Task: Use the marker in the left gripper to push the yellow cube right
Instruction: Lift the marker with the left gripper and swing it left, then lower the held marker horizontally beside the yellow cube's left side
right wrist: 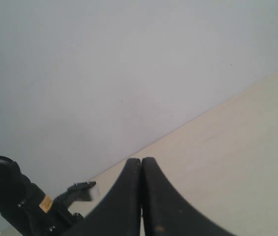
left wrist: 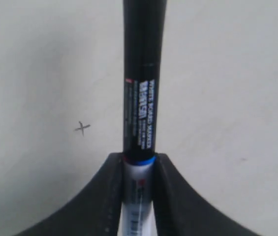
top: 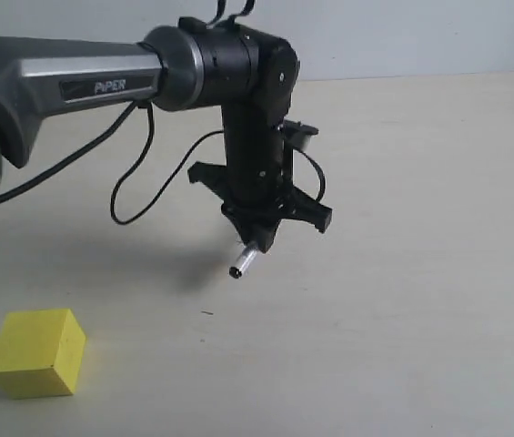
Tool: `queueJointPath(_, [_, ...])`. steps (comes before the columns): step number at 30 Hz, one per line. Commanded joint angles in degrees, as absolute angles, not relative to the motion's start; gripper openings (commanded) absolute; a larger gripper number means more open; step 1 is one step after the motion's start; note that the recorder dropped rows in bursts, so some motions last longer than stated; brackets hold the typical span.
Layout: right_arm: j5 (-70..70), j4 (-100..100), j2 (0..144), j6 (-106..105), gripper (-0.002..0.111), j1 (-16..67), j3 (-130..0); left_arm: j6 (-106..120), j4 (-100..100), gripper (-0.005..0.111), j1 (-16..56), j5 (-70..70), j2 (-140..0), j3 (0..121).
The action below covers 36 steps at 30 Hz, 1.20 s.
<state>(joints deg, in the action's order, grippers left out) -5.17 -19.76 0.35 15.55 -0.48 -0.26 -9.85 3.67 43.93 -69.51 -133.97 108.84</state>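
Left pincer (top: 258,238) points down over the middle of the worktop (top: 420,319), fingers clamped on the marker (top: 245,262). In the left wrist view both fingers (left wrist: 111,196) press against the white barrel, and the marker (left wrist: 139,98) runs straight out from between them, black end foremost.

In the exterior view the marker sticks out below the pincer, tilted down and to the left. Its tip looks clear of the worktop.

Yellow cube (top: 38,353) sits on the worktop at the near left, well apart from the marker and lower left of it. Nothing touches it.

Small pen cross (left wrist: 82,129) on the worktop beside the marker.

Right pincer (right wrist: 141,164): fingers pressed together, nothing between them, raised off the worktop.
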Motion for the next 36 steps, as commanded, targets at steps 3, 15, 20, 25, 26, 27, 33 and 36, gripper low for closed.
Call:
queueJointPath(3, [-5.0, -19.5, 0.0, 15.1, 0.0, -0.7, 0.0, 11.9, 1.3, 0.0, 43.4, -70.0, -122.7, 111.3])
queueJointPath(15, [-5.0, -19.6, 0.0, 15.1, 0.0, -0.7, 0.0, 36.1, -2.3, 0.0, 26.1, -70.0, -97.7, 84.0])
queueJointPath(20, [-5.0, -19.6, 0.0, 15.1, 0.0, -0.7, 0.0, 35.5, -6.4, 0.0, 21.2, -70.0, -93.3, 76.3])
queueJointPath(25, [-5.0, -19.6, 0.0, 15.1, 0.0, -0.7, 0.0, 48.9, -7.2, 0.0, 19.9, -70.0, -92.9, 73.0])
queueJointPath(26, [-5.0, -19.6, 0.0, 15.1, 0.0, -0.7, 0.0, 54.0, -7.1, 0.0, 19.9, -70.0, -92.2, 71.5])
queueJointPath(27, [-5.0, -19.6, 0.0, 15.1, 0.0, -0.7, 0.0, 57.9, -7.1, 0.0, 19.9, -70.0, -91.3, 69.8])
queueJointPath(33, [-5.0, -19.6, 0.0, 15.1, 0.0, -0.7, 0.0, 62.3, -9.7, 0.0, 15.8, -58.9, -86.5, 62.8])
queueJointPath(36, [-5.0, -19.7, 0.0, 15.1, 0.0, -0.7, 0.0, 55.0, -15.8, 0.0, 13.3, -60.7, -86.5, 62.7])
